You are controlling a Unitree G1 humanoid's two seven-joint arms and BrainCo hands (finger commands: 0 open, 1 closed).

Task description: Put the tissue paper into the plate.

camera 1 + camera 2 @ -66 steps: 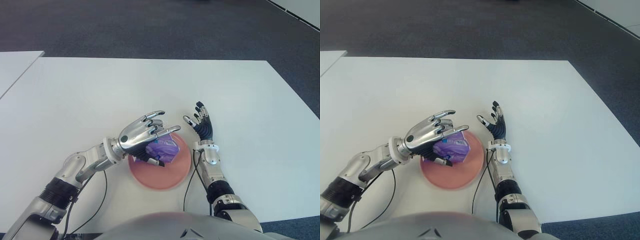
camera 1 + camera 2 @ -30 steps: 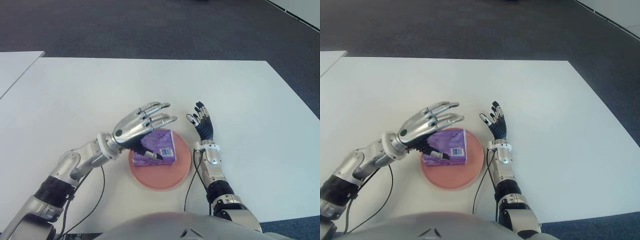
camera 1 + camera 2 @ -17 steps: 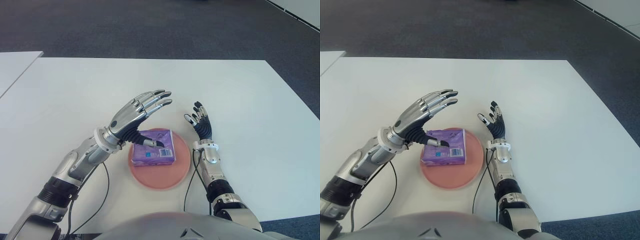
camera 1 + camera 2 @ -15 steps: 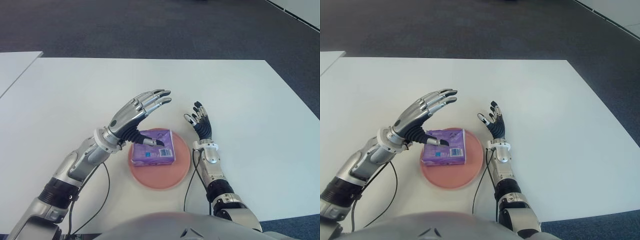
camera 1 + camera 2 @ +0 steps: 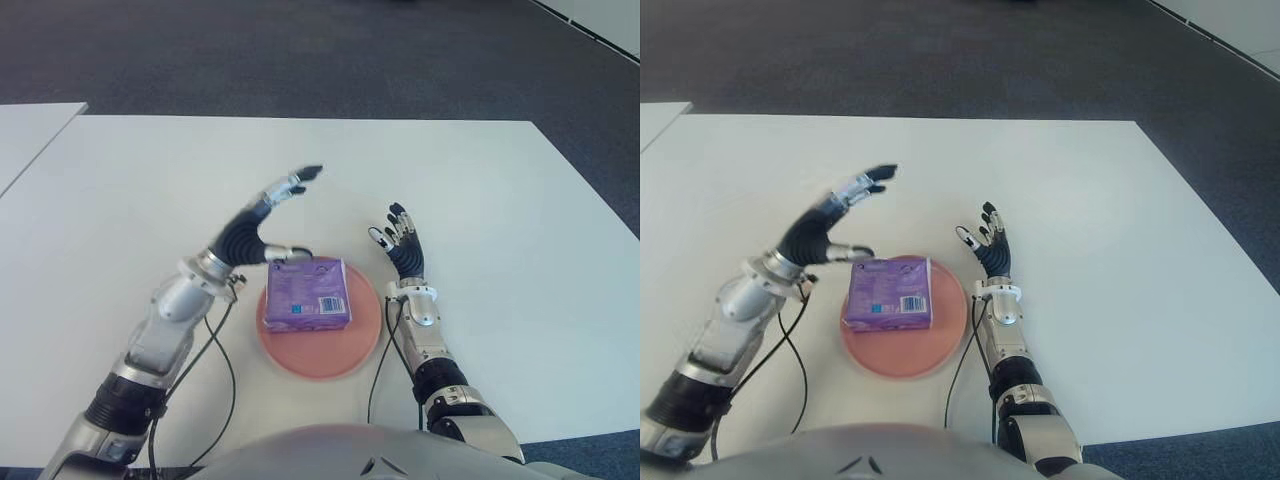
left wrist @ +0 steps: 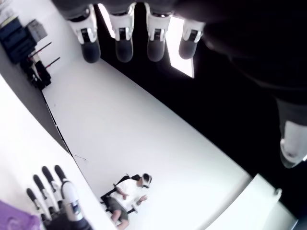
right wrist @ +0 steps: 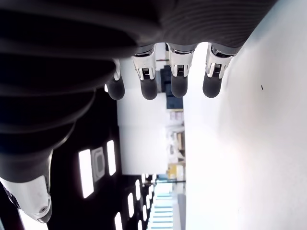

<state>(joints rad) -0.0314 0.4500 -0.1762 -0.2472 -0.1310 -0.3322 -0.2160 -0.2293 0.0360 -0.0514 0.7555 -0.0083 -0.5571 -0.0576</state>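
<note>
A purple tissue pack lies flat in the pink plate near the table's front edge. My left hand is raised just left of the plate, fingers spread and pointing away, holding nothing. The thumb tip reaches toward the pack's far left corner; I cannot tell if it touches. My right hand shows just right of the plate, fingers spread upward and empty. In the left wrist view a corner of the purple pack and my right hand appear far off.
The white table stretches wide around the plate. A second white table stands at the far left across a gap. Black cables run along both forearms near the plate. Dark carpet lies beyond the table's far edge.
My left hand let go of the tissue pack, which dropped flat into the plate. The hand then opened, lifted and drew back to the left. The right hand stayed put.
</note>
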